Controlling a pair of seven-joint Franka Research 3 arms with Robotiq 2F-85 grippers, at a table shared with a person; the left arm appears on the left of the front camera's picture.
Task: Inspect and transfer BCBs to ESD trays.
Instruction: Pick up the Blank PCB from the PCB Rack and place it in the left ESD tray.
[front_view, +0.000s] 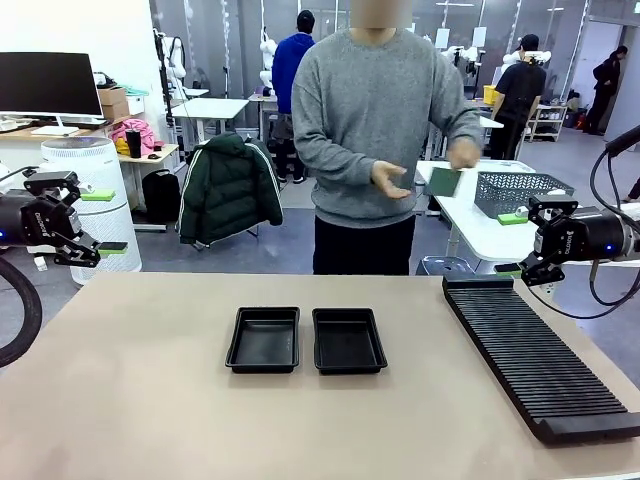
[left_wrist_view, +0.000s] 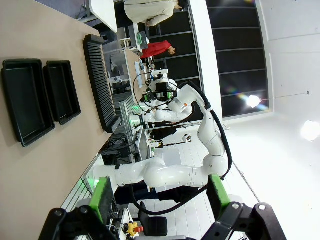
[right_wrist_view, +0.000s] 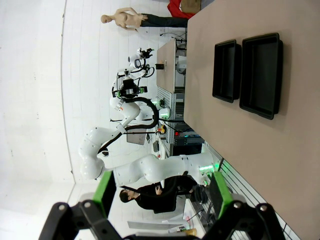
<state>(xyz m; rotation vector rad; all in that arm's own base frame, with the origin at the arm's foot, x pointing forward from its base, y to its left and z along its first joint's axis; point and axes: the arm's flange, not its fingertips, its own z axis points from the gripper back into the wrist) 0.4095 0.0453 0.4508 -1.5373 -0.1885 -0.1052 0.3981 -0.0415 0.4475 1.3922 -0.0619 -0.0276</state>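
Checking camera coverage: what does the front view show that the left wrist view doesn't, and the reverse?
Front: a green jacket and a monitor behind the table's far left. Left wrist: the right arm down to its base, and ceiling lights. Both: two empty trays side by side, the rack, the person, and the left gripper and right gripper, both open.
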